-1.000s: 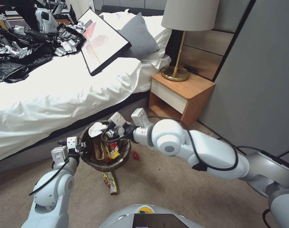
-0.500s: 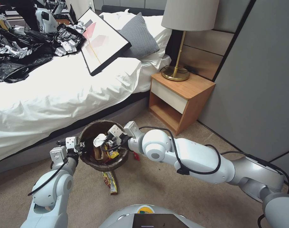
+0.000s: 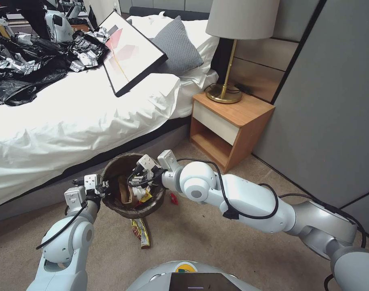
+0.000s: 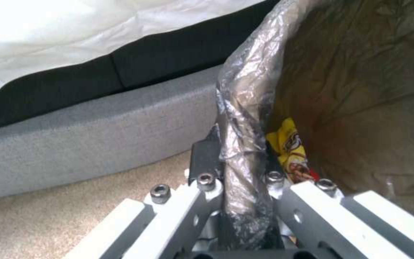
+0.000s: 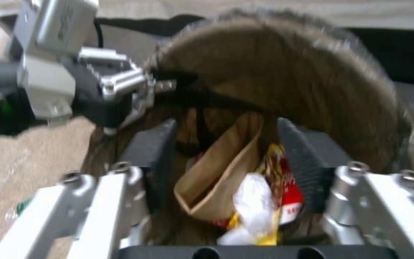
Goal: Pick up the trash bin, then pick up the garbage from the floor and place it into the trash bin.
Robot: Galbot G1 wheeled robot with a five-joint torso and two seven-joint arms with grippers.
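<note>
A white-sheeted bed [image 3: 79, 117] stands on beige carpet [image 3: 217, 250]. Beside it, a wooden nightstand [image 3: 231, 121] carries a brass lamp [image 3: 233, 48] against grey wall panels [image 3: 334, 101].

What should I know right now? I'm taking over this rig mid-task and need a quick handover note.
Left gripper: shut on the rim of the small round trash bin lined with a clear plastic bag, holding it beside the bed.
Right gripper: open, over the bin's mouth, holding nothing.
In the bin: tan paper bag, crumpled white scrap, yellow wrappers.
Left on the carpet: yellow snack wrapper below the bin, small red scrap beside it.
</note>
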